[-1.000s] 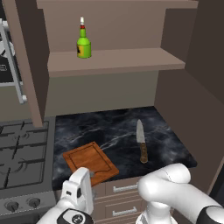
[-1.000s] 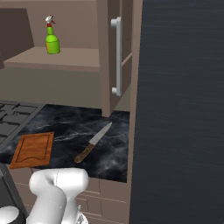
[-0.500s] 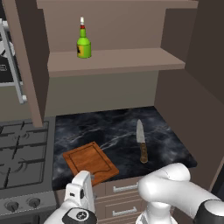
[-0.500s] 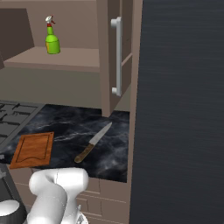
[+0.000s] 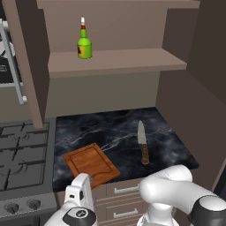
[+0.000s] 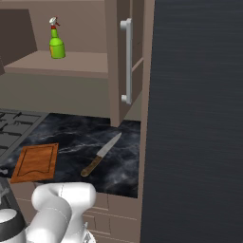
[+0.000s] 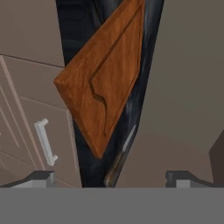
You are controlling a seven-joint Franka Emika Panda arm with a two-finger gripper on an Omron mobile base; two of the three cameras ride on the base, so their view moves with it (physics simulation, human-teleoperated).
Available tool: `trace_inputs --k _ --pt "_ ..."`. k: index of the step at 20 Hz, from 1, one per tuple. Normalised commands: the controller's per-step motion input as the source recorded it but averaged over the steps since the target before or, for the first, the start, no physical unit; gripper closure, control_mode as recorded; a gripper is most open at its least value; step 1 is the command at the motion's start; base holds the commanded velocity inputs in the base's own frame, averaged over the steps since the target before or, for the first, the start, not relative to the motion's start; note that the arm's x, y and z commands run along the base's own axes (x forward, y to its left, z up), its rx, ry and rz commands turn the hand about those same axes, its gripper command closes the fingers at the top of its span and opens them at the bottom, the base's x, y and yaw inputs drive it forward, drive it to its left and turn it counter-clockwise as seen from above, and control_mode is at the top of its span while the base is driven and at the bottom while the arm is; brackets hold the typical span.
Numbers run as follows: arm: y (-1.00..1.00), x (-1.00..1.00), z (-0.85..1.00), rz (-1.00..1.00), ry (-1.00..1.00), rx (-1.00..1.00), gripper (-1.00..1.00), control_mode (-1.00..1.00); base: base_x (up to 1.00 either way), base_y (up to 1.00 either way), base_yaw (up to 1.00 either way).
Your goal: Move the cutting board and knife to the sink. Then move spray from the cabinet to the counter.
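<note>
On the black counter (image 5: 110, 132) lies the cutting board (image 5: 91, 165), flat near the front edge beside the stove (image 5: 22, 159), one corner over the lip. Just to its right, apart from it, rests the knife (image 5: 142, 148), blade pointing toward the back wall. My gripper (image 7: 109, 177) has its jaws spread wide and holds nothing, looking along the board's edge from in front of the drawers (image 7: 26, 131). Up in the cabinet (image 5: 114, 59), the green spray (image 5: 84, 44) stands upright on the shelf.

It was a kitchen: a black marble-look counter (image 5: 110, 132) over brown drawers with silver handles (image 5: 125, 190), a grey gas stove (image 5: 22, 163) beside it, and a brown wall cabinet with an open shelf (image 5: 114, 59) above.
</note>
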Motion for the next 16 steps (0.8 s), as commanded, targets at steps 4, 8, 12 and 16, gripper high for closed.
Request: trace_inputs --k 4,8,12,16 --pt "0.06 0.18 -0.05 0.02 0.0 -0.03 -1.0 -1.0 0.0 0.0 0.0" --pt "0.0 0.22 -0.06 0.0 0.0 -0.03 -1.0 -1.0 0.0 0.0 0.0" --pt "0.02 0.2 -0.17 0.0 0.0 -0.05 -1.0 -1.0 0.0 0.0 0.0" --pt "0.06 0.24 -0.22 0.0 0.02 -0.04 -1.0 -1.0 0.0 0.0 0.0"
